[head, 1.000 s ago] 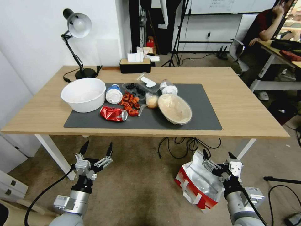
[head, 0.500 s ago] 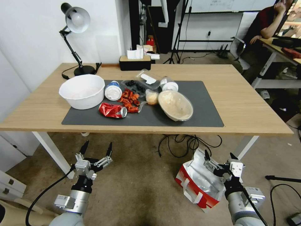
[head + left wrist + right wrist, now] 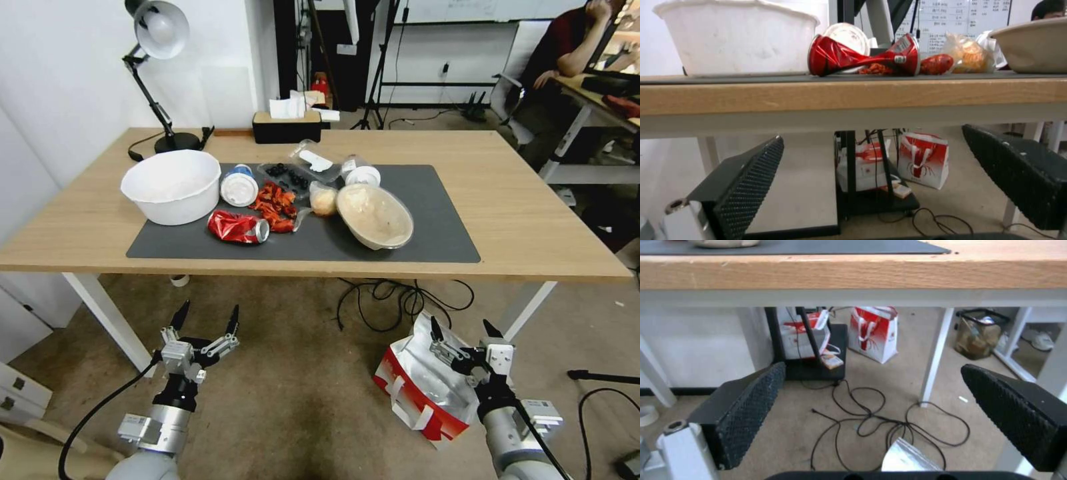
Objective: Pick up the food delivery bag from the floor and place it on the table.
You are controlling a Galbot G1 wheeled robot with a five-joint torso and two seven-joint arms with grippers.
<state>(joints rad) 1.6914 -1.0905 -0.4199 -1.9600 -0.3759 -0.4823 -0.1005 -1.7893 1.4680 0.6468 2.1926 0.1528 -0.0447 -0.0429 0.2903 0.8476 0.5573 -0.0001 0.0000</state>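
Note:
The food delivery bag (image 3: 417,390), white with red edges and silver foil lining, stands open on the floor in front of the table's right leg. My right gripper (image 3: 462,328) hangs open just above the bag's right rim, with nothing between its fingers. In the right wrist view a corner of the foil lining (image 3: 906,460) shows below the open right gripper (image 3: 872,370). My left gripper (image 3: 208,310) is open over bare floor at the left, and in its wrist view the left gripper (image 3: 873,136) faces the table's front edge (image 3: 853,95). The table (image 3: 533,213) carries a dark grey mat (image 3: 433,233).
A white bowl (image 3: 171,185), a crushed red can (image 3: 237,227), a brown bowl (image 3: 373,216) and food scraps crowd the mat. Black cables (image 3: 393,300) lie under the table between white legs (image 3: 107,320). A tripod leg (image 3: 603,377) lies at the right.
The table and the things on it have shifted up in the head picture, so the camera has moved a little. Both grippers and the bag keep the same places relative to each other.

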